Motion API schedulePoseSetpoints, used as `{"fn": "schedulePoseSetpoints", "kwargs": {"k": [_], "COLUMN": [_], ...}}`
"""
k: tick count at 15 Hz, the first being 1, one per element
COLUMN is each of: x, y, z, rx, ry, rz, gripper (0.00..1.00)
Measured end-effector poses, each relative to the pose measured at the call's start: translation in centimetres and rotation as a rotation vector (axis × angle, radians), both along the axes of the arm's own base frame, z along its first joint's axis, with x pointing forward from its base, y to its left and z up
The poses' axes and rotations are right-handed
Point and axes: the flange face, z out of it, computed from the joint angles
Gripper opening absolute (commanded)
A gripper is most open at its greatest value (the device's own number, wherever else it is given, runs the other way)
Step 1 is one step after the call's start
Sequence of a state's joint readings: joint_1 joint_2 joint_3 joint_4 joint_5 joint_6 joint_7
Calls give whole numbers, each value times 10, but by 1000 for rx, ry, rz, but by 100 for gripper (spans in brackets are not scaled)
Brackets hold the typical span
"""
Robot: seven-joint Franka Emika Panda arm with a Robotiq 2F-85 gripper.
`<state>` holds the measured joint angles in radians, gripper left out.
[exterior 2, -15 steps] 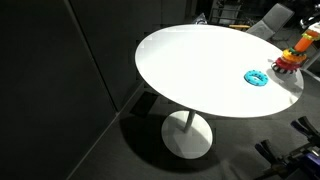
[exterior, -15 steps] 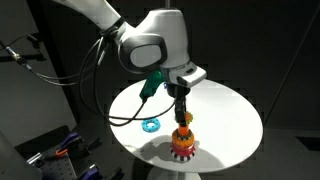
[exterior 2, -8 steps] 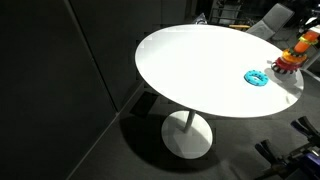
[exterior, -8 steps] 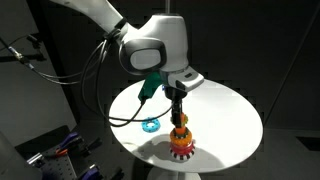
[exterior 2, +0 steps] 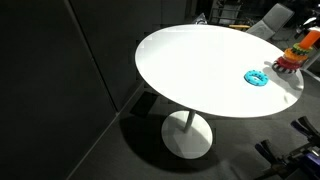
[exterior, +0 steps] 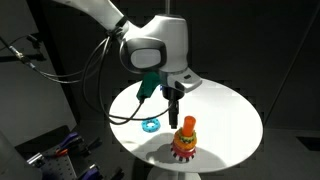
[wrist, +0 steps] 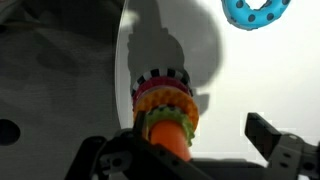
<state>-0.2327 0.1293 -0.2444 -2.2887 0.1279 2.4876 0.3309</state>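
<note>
White, round tabletop (exterior: 228,112) on a single pedestal (exterior 2: 187,132), set against a dark background and seen in both exterior views. A stacking toy (exterior: 184,141) of coloured rings, red and scalloped at the base and orange at the top, stands upright near the tabletop's edge. The pincer (exterior: 176,112) of the white arm (exterior: 150,50) hangs just above and beside the toy's orange top and is not closed on it. In the wrist view the stacking toy (wrist: 165,108) fills the lower centre, its shadow cast across the tabletop beyond it. One dark finger (wrist: 272,138) stands well clear of the toy's side, so the pincer is spread apart and holds nothing. A blue ring (exterior: 151,125) lies flat on the tabletop, apart from the toy. The same blue ring (wrist: 258,10) shows at the upper edge of the wrist view. In an exterior view the blue ring (exterior 2: 257,78) lies near the stacking toy (exterior 2: 292,58), both close to the tabletop's rim.
</note>
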Motion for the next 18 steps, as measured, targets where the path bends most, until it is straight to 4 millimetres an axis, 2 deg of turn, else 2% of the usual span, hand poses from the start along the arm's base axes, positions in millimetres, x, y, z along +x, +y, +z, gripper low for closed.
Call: {"fn": "schedulePoseSetpoints", "kwargs": {"k": [9, 18], "x": [3, 6], "y": [-3, -23], "z": [6, 9], "rx": [5, -14], "ry": [1, -10], "rz": [6, -22], "gripper": [100, 100]}}
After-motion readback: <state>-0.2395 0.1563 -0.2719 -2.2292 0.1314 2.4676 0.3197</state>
